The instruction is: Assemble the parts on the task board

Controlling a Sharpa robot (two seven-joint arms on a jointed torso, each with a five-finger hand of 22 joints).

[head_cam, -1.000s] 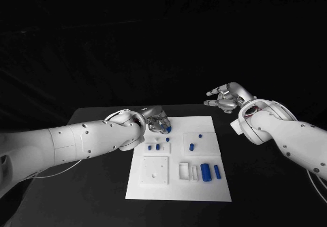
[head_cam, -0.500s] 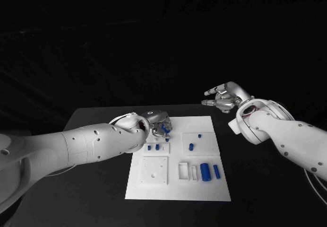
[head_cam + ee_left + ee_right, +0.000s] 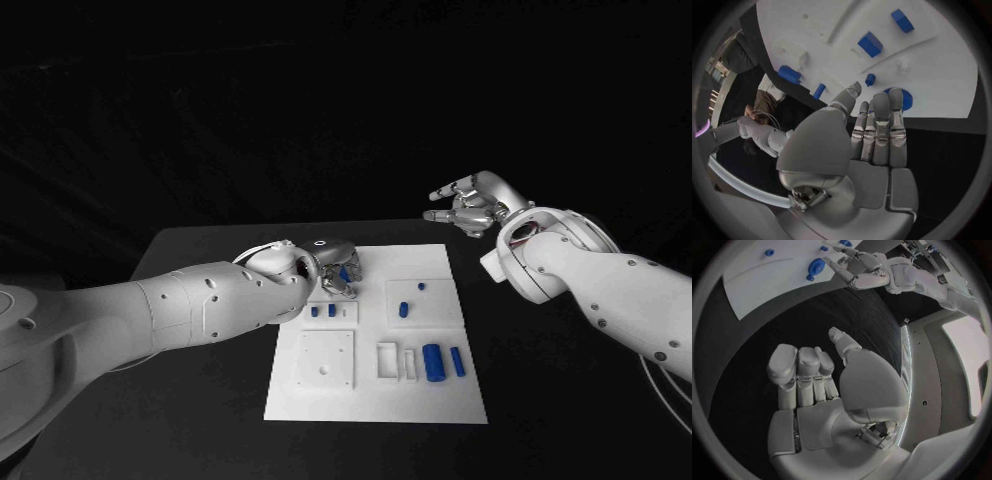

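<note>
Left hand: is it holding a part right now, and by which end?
No. The left hand is over the board's far edge; a blue round part shows behind its straight fingers.

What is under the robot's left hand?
Under the left robot hand lies the white task board, with a round blue part peeking past the fingertips. Anything beneath the palm is covered.

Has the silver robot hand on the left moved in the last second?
Yes. The left robot hand has moved down slightly toward the white task board.
</note>
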